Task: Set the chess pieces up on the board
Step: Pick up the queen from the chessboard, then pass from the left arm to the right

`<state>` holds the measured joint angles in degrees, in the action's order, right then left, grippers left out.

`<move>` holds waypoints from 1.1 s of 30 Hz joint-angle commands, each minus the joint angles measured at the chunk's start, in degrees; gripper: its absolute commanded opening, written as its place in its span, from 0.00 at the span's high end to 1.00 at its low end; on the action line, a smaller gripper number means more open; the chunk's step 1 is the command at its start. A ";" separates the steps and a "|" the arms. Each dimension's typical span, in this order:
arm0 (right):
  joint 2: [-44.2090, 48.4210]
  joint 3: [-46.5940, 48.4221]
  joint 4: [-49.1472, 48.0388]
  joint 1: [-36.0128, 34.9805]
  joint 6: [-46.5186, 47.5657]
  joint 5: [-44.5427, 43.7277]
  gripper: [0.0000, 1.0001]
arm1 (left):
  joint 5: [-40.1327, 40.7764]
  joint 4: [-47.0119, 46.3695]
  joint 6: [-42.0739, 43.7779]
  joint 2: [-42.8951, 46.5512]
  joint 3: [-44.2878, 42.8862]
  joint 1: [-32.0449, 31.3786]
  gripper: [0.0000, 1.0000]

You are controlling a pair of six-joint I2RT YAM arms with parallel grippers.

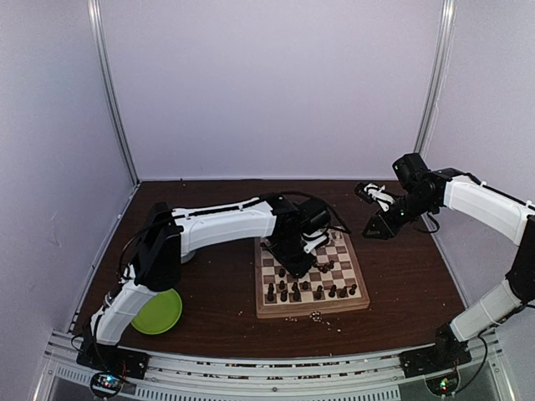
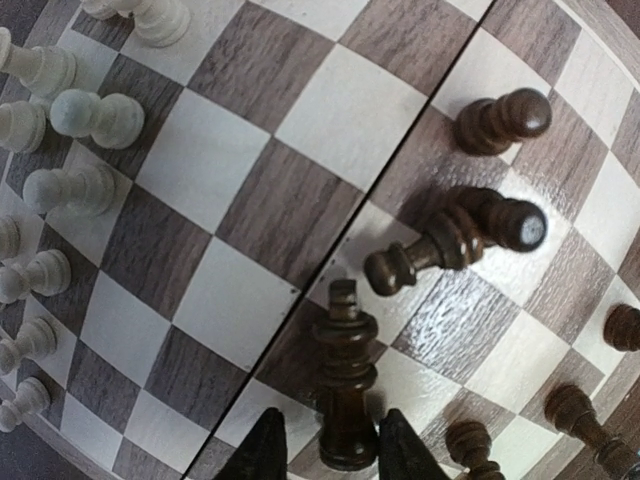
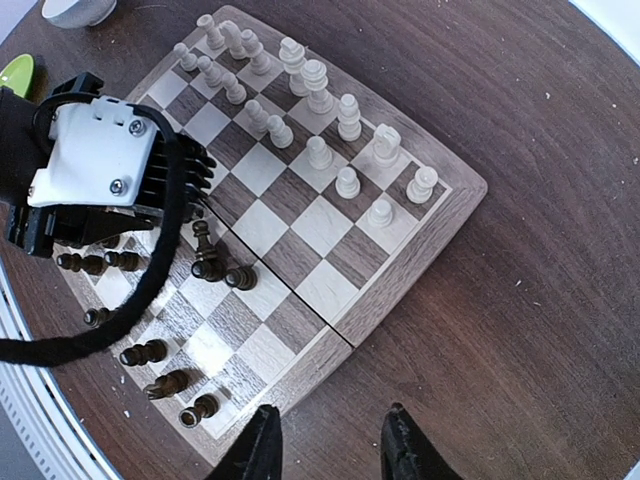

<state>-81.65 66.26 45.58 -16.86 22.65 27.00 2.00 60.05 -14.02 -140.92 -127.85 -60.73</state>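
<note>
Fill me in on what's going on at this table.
Two robot arms are setting up a chessboard. The left end effector is down over the dark side, with its fingers either side of a dark piece lying on its side. A gap shows on one side, so it is not clamped. Nearby, a tipped dark piece leans over. The cream pieces stand lined up along their side. The right end effector hangs open and empty beside the board.

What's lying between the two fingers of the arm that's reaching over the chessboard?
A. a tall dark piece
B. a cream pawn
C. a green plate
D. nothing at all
A: the left wrist view shows a tall dark chess piece lying on its side on the chessboard, between the fingers of the left gripper.
</note>
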 commanded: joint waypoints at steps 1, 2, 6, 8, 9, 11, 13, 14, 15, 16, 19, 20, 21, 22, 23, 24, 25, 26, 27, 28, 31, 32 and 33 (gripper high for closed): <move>-0.27 0.45 0.80 0.16 0.46 0.77 0.65 | -1.87 0.77 0.50 -0.38 -1.13 0.65 0.71; -0.27 0.44 0.74 0.16 0.46 0.81 0.65 | -2.03 0.77 0.57 -0.45 -1.09 0.69 0.72; -0.27 0.58 0.82 0.17 0.31 1.02 0.65 | -2.69 0.41 1.40 -0.22 -0.91 0.70 0.83; -0.06 0.70 0.58 0.16 -0.05 1.15 0.66 | -2.37 -1.24 1.74 0.82 0.05 0.76 0.87; 0.12 0.78 0.45 0.16 -0.25 1.33 0.66 | -2.12 -2.02 1.94 1.72 0.59 0.83 0.88; 0.47 0.96 0.29 0.17 -0.83 1.82 0.66 | -1.61 -3.29 2.07 3.58 1.42 1.15 0.90; 0.74 1.76 0.56 0.25 -1.38 2.90 0.66 | -1.48 -4.90 2.70 6.00 2.57 1.40 0.91; 0.86 2.31 0.74 0.32 -1.68 3.76 0.65 | -1.35 -6.04 3.07 7.53 3.67 1.40 0.92; 0.93 2.78 0.86 0.42 -2.11 4.71 0.65 | -1.20 -7.51 3.29 9.12 4.98 1.47 0.92; 0.96 3.17 0.87 0.49 -2.45 5.92 0.65 | -1.24 -8.90 3.37 10.70 6.91 1.56 0.93; 0.32 4.22 1.00 0.61 -3.32 8.28 0.64 | -1.64 -12.86 3.28 15.00 11.27 1.67 0.94; -0.06 4.57 1.11 0.60 -3.58 9.27 0.63 | -2.03 -14.22 3.22 16.26 12.68 1.67 0.94; -0.80 5.04 1.41 0.60 -3.89 10.92 0.62 | -2.47 -15.52 3.13 17.51 14.02 1.67 0.94; -1.95 5.78 2.30 0.60 -4.08 13.61 0.62 | -3.39 -17.15 2.98 18.70 15.59 1.67 0.94; -3.30 6.85 3.99 0.59 -4.02 15.95 0.61 | -4.43 -19.09 2.89 19.98 17.10 1.67 0.94; -5.07 8.03 6.45 0.59 -3.80 19.11 0.61 | -5.58 -21.18 2.79 21.12 18.84 1.67 0.94; -6.66 9.18 8.10 0.60 -3.61 22.58 0.61 | -6.39 -23.27 2.61 22.21 20.26 1.67 0.94; -8.35 10.14 9.74 0.60 -3.51 26.03 0.61 | -7.39 -25.19 2.42 23.20 21.68 1.67 0.94; -9.95 10.88 10.87 0.56 -3.50 29.46 0.61 | -8.27 -26.83 2.15 24.05 22.90 1.67 0.94; -11.18 11.50 11.87 0.60 -3.42 32.61 0.61 | -9.07 -28.31 2.02 24.98 23.85 1.67 0.94; -13.62 12.88 13.05 0.52 -4.06 39.74 0.61 | -11.12 -32.27 1.60 26.50 26.08 1.67 0.94; -14.28 13.34 13.31 0.52 -4.49 41.38 0.61 | -11.83 -33.45 1.48 26.91 26.89 1.67 0.93; -14.80 13.92 13.66 0.51 -4.55 42.72 0.61 | -12.57 -34.29 1.41 27.16 27.36 1.67 0.93</move>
<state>-95.35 77.52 54.94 -16.58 19.07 57.45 -6.11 34.57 -11.90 -115.83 -103.04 -59.29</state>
